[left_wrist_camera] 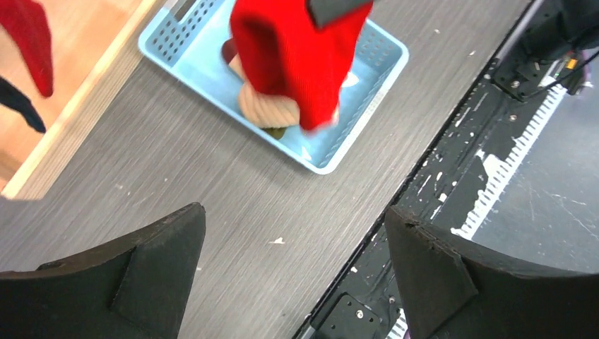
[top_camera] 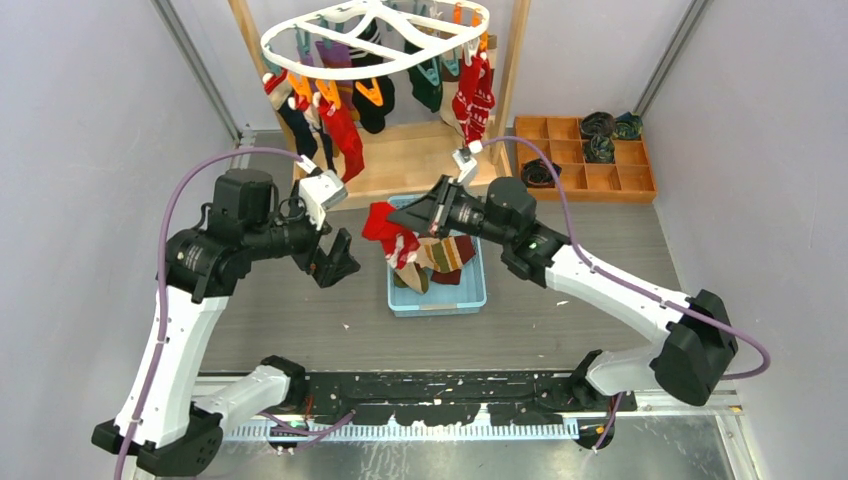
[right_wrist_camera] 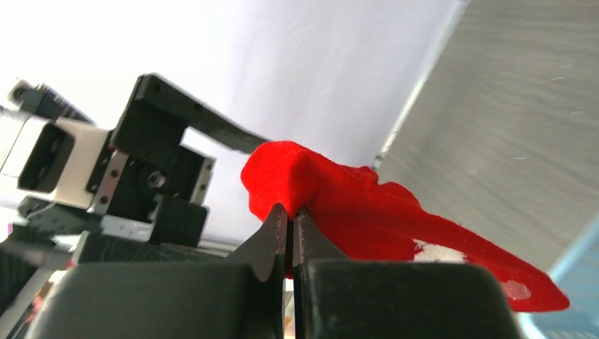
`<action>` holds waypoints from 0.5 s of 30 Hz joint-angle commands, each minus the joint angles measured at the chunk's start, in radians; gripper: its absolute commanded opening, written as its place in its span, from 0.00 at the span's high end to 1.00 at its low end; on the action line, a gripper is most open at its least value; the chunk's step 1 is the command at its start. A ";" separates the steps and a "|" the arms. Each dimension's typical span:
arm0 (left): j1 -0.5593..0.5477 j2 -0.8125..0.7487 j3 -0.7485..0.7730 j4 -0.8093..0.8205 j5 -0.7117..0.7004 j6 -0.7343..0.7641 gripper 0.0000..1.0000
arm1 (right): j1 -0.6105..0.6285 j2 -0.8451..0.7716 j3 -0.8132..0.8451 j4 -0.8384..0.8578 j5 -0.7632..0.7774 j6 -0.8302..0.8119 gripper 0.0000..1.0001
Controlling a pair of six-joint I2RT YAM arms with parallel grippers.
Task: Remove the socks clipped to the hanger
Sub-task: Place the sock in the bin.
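The white oval hanger (top_camera: 375,35) hangs at the back with several socks (top_camera: 345,125) still clipped to it, among them red, navy and dark green ones. My right gripper (top_camera: 397,216) (right_wrist_camera: 289,212) is shut on the edge of a red sock (top_camera: 385,232) (right_wrist_camera: 339,194) with white marks. That sock dangles over the blue basket (top_camera: 478,300) (left_wrist_camera: 378,88). Just left of the sock, my left gripper (top_camera: 338,262) (left_wrist_camera: 297,233) is open over the grey table with nothing between its fingers (left_wrist_camera: 141,275). In the left wrist view the red sock (left_wrist_camera: 297,56) hangs above a beige sock (left_wrist_camera: 265,109) in the basket.
The basket holds several loose socks (top_camera: 450,255). A wooden rack base (top_camera: 420,160) and posts stand under the hanger. A wooden compartment tray (top_camera: 585,180) with rolled dark items sits at the back right. Grey walls close in both sides.
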 commanded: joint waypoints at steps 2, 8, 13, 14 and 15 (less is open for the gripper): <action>0.015 -0.012 -0.005 -0.017 -0.117 -0.052 0.00 | -0.093 -0.006 -0.035 -0.245 0.051 -0.141 0.99; 0.102 0.055 -0.006 -0.012 -0.088 -0.139 0.00 | -0.116 0.171 0.032 -0.415 0.197 -0.363 0.99; 0.199 0.065 -0.004 0.029 -0.003 -0.202 0.00 | -0.110 0.318 0.100 -0.409 0.435 -0.512 0.94; 0.223 0.074 0.011 0.026 0.016 -0.225 0.00 | -0.106 0.343 0.110 -0.402 0.481 -0.538 0.94; 0.249 0.085 0.030 0.017 0.045 -0.238 0.00 | -0.099 0.362 0.118 -0.394 0.523 -0.561 0.94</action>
